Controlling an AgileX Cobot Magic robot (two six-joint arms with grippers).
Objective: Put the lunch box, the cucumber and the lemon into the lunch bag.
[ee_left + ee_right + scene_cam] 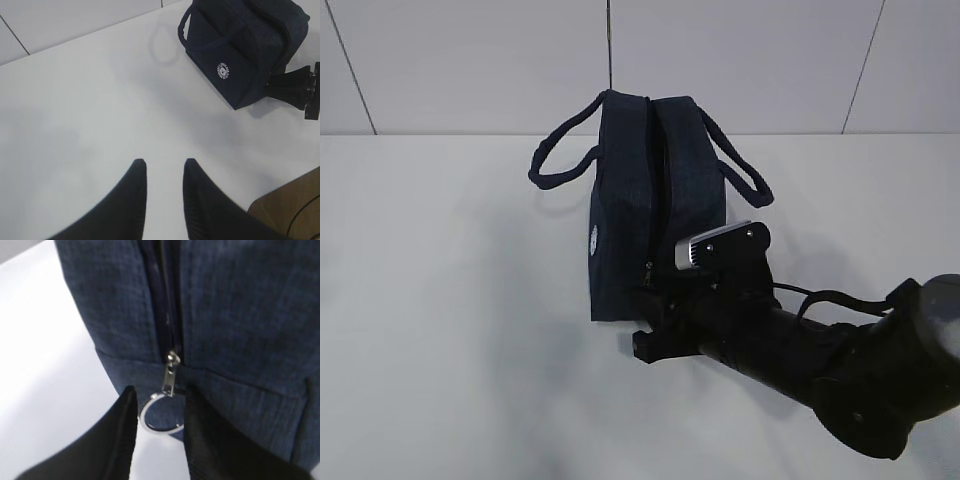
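Observation:
The dark navy lunch bag (pixel 655 200) stands on the white table, its two loop handles hanging to the sides and its top zipper drawn shut. It also shows in the left wrist view (pixel 245 55) with its white emblem (pixel 222 70). My right gripper (pixel 655 310) is at the bag's near end. In the right wrist view (pixel 159 395) it holds the silver ring pull (pixel 160 415) between its fingertips. My left gripper (pixel 162 162) is open and empty over bare table, away from the bag. The lunch box, cucumber and lemon are out of view.
The white table (pixel 440 300) runs back to a tiled wall (pixel 470 60). The right arm (pixel 840 370) stretches in from the lower right. A brown surface (pixel 290 205) shows beyond the table's edge in the left wrist view.

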